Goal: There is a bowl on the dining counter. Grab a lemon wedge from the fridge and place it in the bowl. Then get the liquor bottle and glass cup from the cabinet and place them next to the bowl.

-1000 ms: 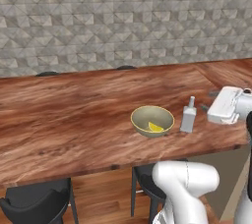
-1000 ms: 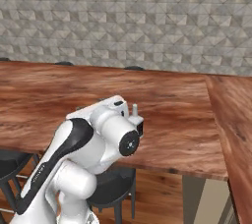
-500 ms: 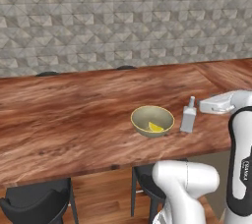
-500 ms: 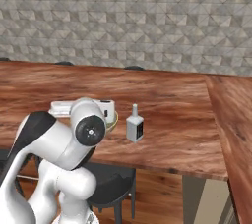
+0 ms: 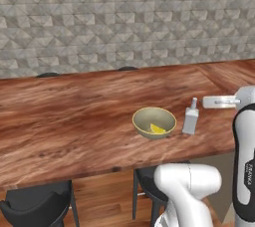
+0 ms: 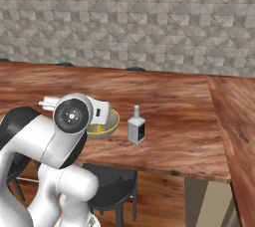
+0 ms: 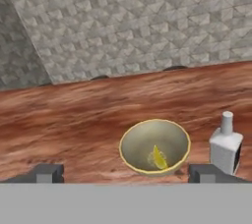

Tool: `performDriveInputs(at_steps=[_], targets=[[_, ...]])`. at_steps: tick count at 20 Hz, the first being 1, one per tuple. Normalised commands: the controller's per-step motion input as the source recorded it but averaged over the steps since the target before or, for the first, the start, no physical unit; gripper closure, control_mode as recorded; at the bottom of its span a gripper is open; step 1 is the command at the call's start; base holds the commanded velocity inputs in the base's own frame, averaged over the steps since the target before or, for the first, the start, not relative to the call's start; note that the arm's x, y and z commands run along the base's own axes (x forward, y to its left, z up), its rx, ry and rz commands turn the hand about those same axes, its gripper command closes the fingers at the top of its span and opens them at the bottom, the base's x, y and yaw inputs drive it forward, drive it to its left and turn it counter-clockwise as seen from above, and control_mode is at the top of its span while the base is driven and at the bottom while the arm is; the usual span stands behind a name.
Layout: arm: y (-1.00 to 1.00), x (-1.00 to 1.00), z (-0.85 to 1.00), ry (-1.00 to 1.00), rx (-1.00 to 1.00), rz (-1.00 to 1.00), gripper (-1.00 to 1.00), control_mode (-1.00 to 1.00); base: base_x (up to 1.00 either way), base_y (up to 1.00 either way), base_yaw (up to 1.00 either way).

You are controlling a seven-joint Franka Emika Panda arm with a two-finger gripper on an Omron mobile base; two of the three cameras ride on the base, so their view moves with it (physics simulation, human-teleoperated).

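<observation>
Wooden counter [image 5: 74, 116] has bowl [image 5: 154, 122] with lemon wedge [image 5: 158, 129] inside, bottle [image 5: 191, 117] just beside it; my gripper [image 7: 125, 173] is spread wide and empty, so I'd back off cleanly, then fetch the glass.

From the right base camera I see the liquor bottle [image 6: 136, 127] standing upright on the wooden bench [image 6: 179, 116], just beside the bowl [image 6: 106, 126] (its left side hidden by my arm's white joint). Something yellow lies inside the bowl.
</observation>
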Motion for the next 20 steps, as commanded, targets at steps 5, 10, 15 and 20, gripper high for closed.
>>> performDriveInputs(at_steps=[5,10,15,20], targets=[[0.0,0.0,-0.05,0.02,0.0,0.0,-1.0,1.0,-0.41,0.23,0.0],[0.0,0.0,0.0,0.0,0.0,0.0,-1.0,1.0,-1.0,0.74,-0.03],[0.0,0.0,0.0,0.0,0.0,0.0,-1.0,1.0,-0.83,1.0,-0.05],[0.0,0.0,0.0,0.0,0.0,0.0,-1.0,1.0,-0.41,1.0,-0.13]])
